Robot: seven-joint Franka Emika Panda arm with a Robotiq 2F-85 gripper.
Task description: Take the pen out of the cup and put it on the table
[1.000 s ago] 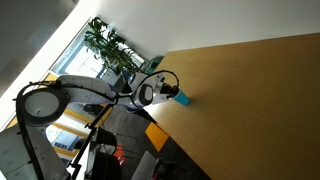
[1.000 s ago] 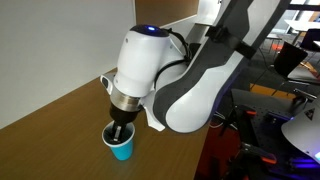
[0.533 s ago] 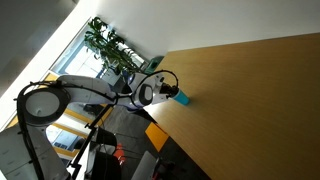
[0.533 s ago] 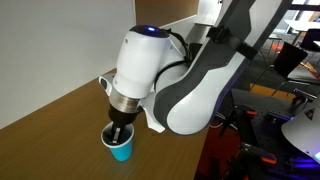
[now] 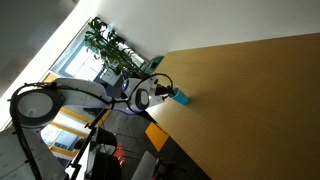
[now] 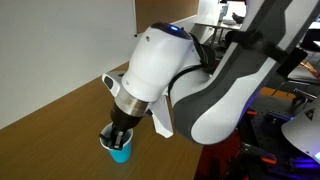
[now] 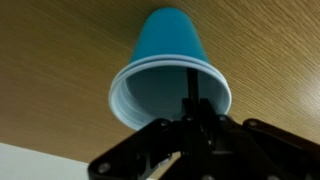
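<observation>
The light-blue cup (image 7: 168, 70) stands on the wooden table (image 7: 60, 60) near its edge; it also shows in both exterior views (image 5: 183, 98) (image 6: 121, 152). The thin dark pen (image 7: 192, 92) stands inside the cup, its top rising between my fingers. My gripper (image 7: 197, 125) is right over the cup's mouth, fingers shut on the pen's upper end. In an exterior view my gripper (image 6: 122, 133) reaches into the cup's rim. The pen's lower part is hidden inside the cup.
The table's dark edge (image 6: 190, 165) runs close to the cup. A potted plant (image 5: 108, 42) and desks stand beyond the table. The wide wooden top (image 5: 260, 100) stretches away from the cup.
The arm has shifted and tilted a little above the cup. The cup has stayed where it was.
</observation>
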